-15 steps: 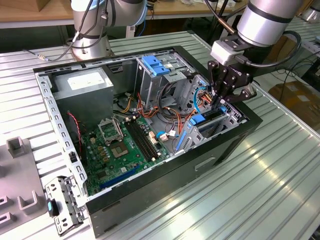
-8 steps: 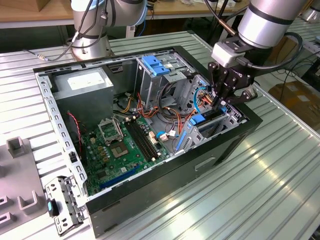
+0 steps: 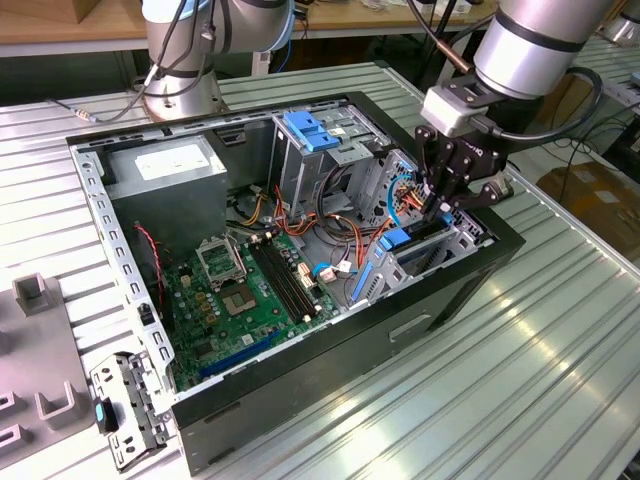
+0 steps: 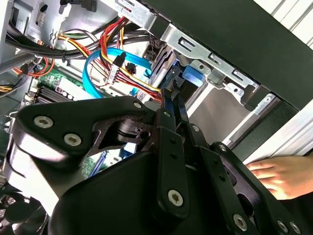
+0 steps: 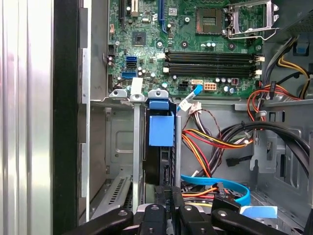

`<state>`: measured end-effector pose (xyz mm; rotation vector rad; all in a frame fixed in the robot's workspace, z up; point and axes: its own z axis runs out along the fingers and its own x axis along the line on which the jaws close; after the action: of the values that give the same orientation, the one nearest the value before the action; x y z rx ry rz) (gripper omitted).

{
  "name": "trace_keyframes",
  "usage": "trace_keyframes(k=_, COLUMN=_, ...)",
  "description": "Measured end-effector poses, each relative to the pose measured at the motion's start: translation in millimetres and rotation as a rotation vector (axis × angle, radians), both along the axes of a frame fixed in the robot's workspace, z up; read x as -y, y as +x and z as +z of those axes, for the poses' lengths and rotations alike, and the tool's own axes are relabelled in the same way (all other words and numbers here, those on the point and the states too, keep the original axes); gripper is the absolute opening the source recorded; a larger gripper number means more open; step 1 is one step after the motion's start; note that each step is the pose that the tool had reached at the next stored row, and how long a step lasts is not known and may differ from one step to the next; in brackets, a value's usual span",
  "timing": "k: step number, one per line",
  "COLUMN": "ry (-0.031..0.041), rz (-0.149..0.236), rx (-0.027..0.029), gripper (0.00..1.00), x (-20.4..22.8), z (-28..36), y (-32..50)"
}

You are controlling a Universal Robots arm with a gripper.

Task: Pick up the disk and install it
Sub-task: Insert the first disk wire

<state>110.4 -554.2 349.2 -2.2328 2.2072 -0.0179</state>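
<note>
The disk (image 5: 161,131) stands on edge in a slot of the grey drive bay (image 5: 117,147), its blue carrier facing up. In the exterior view the disk (image 3: 402,240) sits in the bay at the right end of the open computer case (image 3: 330,350). My gripper (image 3: 441,207) hangs right above it, fingers nearly closed. In both wrist views the black fingertips (image 5: 168,193) are at the disk's end, with its blue carrier (image 4: 191,78) just beyond the tips (image 4: 168,98). Whether they touch it I cannot tell.
Bundles of coloured cables (image 5: 215,142) and a blue flat cable (image 4: 105,58) lie beside the bay. The motherboard (image 3: 240,290) and power supply (image 3: 165,165) fill the case. A blue latch (image 3: 310,130) tops the rear cage. A person's hand (image 4: 279,176) rests outside the case.
</note>
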Motion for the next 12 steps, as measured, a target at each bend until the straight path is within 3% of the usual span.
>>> trace_keyframes(k=6, ry=0.0, rz=0.0, rx=-0.0008, gripper=0.16, x=0.0, z=-2.1, y=0.0)
trace_keyframes(k=10, ry=0.0001, rz=0.0, rx=-0.0064, gripper=0.16, x=0.0, z=-3.9, y=0.0)
trace_keyframes(k=12, ry=0.0011, rz=0.0, rx=-0.0065, gripper=0.16, x=0.0, z=-0.6, y=0.0)
